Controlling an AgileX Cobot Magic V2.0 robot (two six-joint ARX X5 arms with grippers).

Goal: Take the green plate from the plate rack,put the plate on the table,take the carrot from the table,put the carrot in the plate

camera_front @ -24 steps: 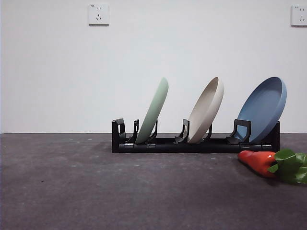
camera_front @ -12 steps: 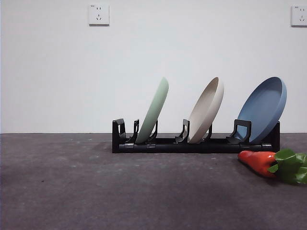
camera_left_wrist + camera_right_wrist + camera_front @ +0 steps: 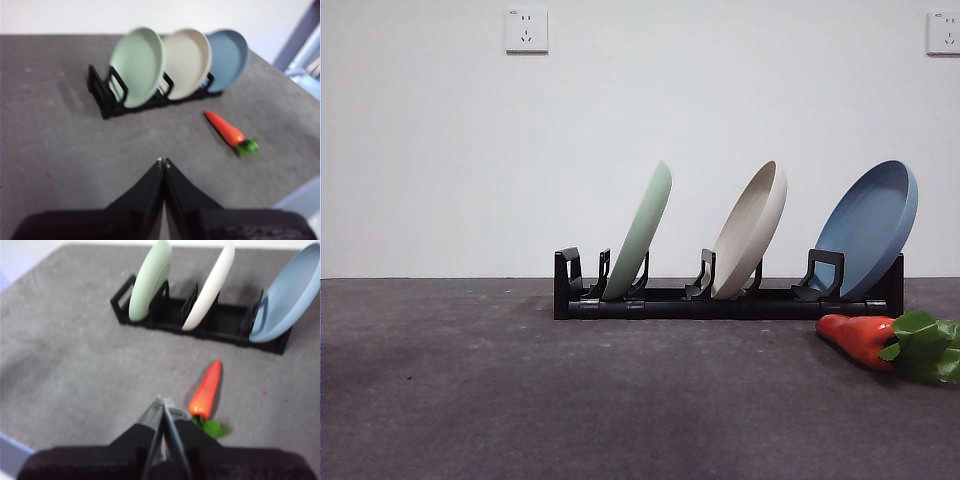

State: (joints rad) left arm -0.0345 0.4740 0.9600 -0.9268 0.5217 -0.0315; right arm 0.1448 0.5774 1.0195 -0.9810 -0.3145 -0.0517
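Note:
The green plate [image 3: 642, 232] leans in the left slot of the black plate rack [image 3: 720, 300]; both wrist views show it too, green plate [image 3: 138, 65] and green plate [image 3: 151, 280]. The carrot [image 3: 865, 338] lies on the table [image 3: 520, 400] in front of the rack's right end, leaves to the right. My left gripper [image 3: 163, 162] is shut, well back from the rack [image 3: 107, 97] with nothing in it. My right gripper [image 3: 163, 402] is shut too, hovering high above the table. Neither gripper shows in the front view.
A beige plate [image 3: 752, 240] stands in the middle slot and a blue plate [image 3: 870, 228] in the right one. Bare table stretches left of and in front of the rack. The table's edge lies not far beyond the carrot [image 3: 229, 132] in the left wrist view.

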